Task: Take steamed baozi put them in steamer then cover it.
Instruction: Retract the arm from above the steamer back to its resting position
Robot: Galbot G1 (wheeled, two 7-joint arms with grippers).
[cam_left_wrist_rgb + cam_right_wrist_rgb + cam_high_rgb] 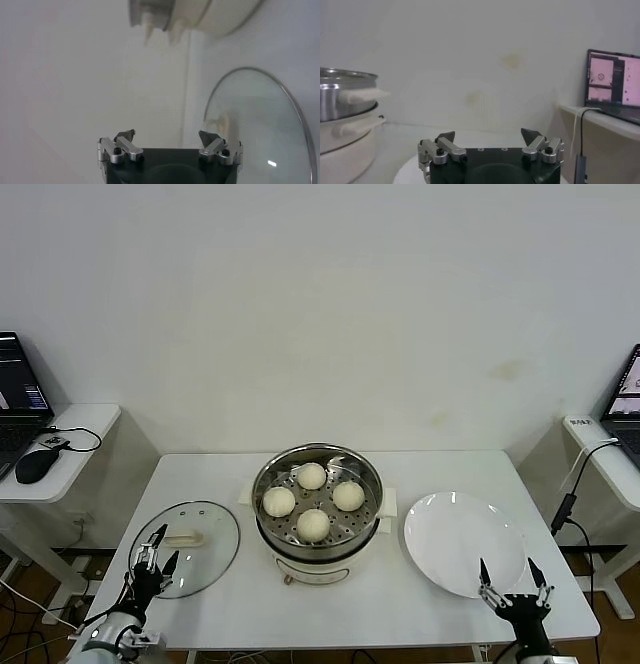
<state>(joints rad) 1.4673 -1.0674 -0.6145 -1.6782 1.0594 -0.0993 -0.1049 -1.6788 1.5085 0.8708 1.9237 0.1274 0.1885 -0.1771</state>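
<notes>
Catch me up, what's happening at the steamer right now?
All four steamed baozi sit on the perforated tray inside the steamer, and the white plate beside it holds nothing. The cover is not on yet; it lies flat on the table at the steamer's left. The left gripper hovers open at the cover's near edge, holding nothing. The right gripper is open too, at the plate's near edge.
</notes>
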